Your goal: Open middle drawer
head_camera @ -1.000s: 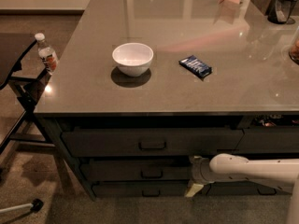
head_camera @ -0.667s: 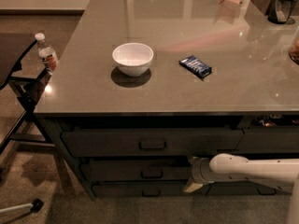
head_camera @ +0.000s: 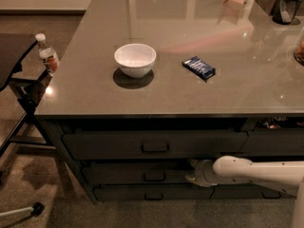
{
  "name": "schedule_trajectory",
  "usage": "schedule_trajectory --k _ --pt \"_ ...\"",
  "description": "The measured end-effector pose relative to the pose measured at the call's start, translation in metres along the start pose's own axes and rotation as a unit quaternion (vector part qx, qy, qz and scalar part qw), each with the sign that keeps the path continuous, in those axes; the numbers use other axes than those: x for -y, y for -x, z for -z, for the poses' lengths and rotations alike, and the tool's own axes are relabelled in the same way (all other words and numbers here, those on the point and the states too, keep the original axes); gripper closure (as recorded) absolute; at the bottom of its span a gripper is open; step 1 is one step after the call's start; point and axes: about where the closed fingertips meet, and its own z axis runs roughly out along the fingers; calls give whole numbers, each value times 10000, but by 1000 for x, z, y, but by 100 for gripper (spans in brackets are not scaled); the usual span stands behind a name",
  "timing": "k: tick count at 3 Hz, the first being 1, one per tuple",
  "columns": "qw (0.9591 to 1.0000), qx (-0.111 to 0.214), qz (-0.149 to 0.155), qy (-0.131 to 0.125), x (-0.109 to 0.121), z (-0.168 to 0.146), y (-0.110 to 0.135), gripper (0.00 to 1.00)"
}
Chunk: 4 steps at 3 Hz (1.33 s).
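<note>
The middle drawer point(head_camera: 128, 174) is the medium-height dark grey front under the counter, with a small loop handle point(head_camera: 154, 176) at its centre. It looks shut. It sits below the taller top drawer point(head_camera: 104, 145) and above the thinnest bottom drawer point(head_camera: 123, 194). My gripper point(head_camera: 191, 172) reaches in from the right on a white arm point(head_camera: 256, 171). It is at the middle drawer's front, a little to the right of the handle and apart from it.
On the grey countertop point(head_camera: 95, 94) stand a white bowl point(head_camera: 135, 59) and a blue packet point(head_camera: 199, 67). A water bottle point(head_camera: 48, 55) stands on a dark stand to the left. A caster leg point(head_camera: 28, 209) lies on the floor at the lower left.
My gripper has partly closed, staying at about the same height at the middle drawer's front. The drawers have not moved.
</note>
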Motion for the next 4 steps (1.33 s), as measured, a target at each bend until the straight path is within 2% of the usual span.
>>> schedule_trajectory --k 1,2,4 --pt "10000 0 0 1 0 0 0 88" --pt "10000 -4 -5 16 0 0 -1 100" --pt "9999 32 -93 -49 5 6 2 100"
